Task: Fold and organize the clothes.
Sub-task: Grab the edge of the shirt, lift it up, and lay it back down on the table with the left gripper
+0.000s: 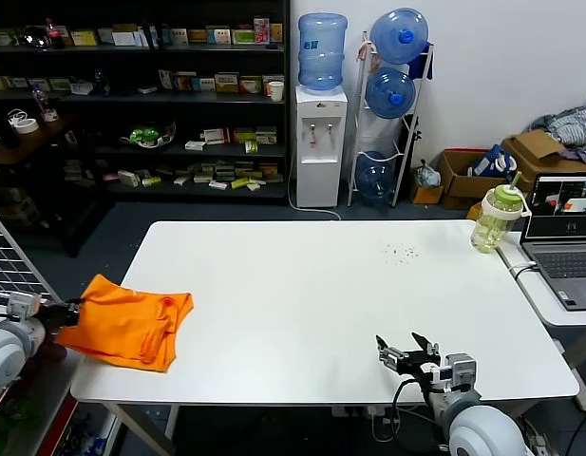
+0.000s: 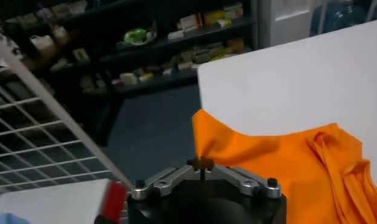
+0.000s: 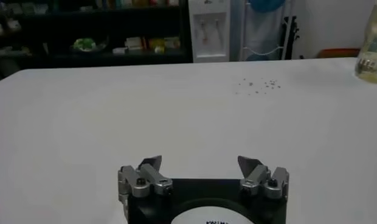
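The clothes are one bright orange T-shirt (image 1: 131, 326), lying crumpled at the front left corner of the white table (image 1: 302, 304). My left gripper (image 1: 72, 312) hangs just off the table's left edge, shut on a pinched corner of the T-shirt (image 2: 280, 164); in the left wrist view that gripper (image 2: 202, 163) has its jaws pressed together on the orange cloth. My right gripper (image 1: 409, 349) hovers low over the table's front edge toward the right. It is open, and in its own wrist view the right gripper (image 3: 200, 163) has only bare table between the fingers.
A green-lidded bottle (image 1: 496, 218) stands at the table's back right corner. An open laptop (image 1: 566, 233) sits on a side desk to the right. A white wire rack (image 2: 48, 134) stands off the left edge. Shelves and a water dispenser (image 1: 320, 114) line the back wall.
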### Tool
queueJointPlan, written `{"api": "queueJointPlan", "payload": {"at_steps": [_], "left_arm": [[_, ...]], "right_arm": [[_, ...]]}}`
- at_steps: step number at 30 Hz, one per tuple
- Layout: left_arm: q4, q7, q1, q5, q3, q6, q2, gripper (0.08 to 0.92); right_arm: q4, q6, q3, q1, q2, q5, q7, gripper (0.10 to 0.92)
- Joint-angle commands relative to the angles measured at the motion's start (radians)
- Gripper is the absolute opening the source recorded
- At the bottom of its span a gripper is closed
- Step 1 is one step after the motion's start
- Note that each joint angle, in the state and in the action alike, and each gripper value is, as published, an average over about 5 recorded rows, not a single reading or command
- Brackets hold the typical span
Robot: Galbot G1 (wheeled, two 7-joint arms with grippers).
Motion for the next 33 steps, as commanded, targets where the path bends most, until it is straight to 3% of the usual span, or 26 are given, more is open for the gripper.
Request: {"api": "queueJointPlan", "payload": {"at_steps": [1, 4, 7, 10, 14, 18, 24, 28, 33], "left_arm": [[0.052, -0.003, 0.016, -0.005, -0.046, -0.002, 0.117, 0.09], [-0.036, -0.056, 0.018, -0.086, -0.039, 0.015, 0.103, 0.09], [-0.188, -0.16, 0.01, -0.214, -0.014, 0.049, 0.046, 0.09], [-0.352, -0.287, -0.049, -0.338, 0.068, 0.081, -0.063, 0.09], [-0.454, -0.509, -0.333, -0.523, 0.38, 0.094, -0.273, 0.09], [-0.346, -0.666, -0.616, -0.609, 0.67, 0.079, -0.555, 0.09], [-0.063, -0.693, -0.788, -0.538, 0.802, 0.066, -0.881, 0.09], [0.071, -0.678, -0.814, -0.458, 0.834, 0.065, -1.015, 0.09], [0.171, -0.651, -0.815, -0.367, 0.846, 0.062, -1.099, 0.09]], "right_arm": [[0.005, 0.0, 0.008, -0.005, 0.006, -0.008, 0.003, 0.823], [0.01, -0.003, 0.013, -0.013, 0.014, -0.015, 0.009, 0.823], [0.016, -0.007, 0.023, -0.027, 0.029, -0.027, 0.015, 0.823], [0.024, -0.013, 0.04, -0.05, 0.048, -0.038, 0.023, 0.823], [0.038, -0.017, 0.083, -0.108, 0.079, -0.064, 0.028, 0.823], [0.056, -0.014, 0.133, -0.186, 0.109, -0.091, 0.025, 0.823], [0.086, -0.007, 0.201, -0.258, 0.128, -0.102, 0.019, 0.823], [0.094, -0.004, 0.224, -0.27, 0.125, -0.096, 0.017, 0.823], [0.092, -0.004, 0.225, -0.264, 0.12, -0.089, 0.016, 0.823]]}}
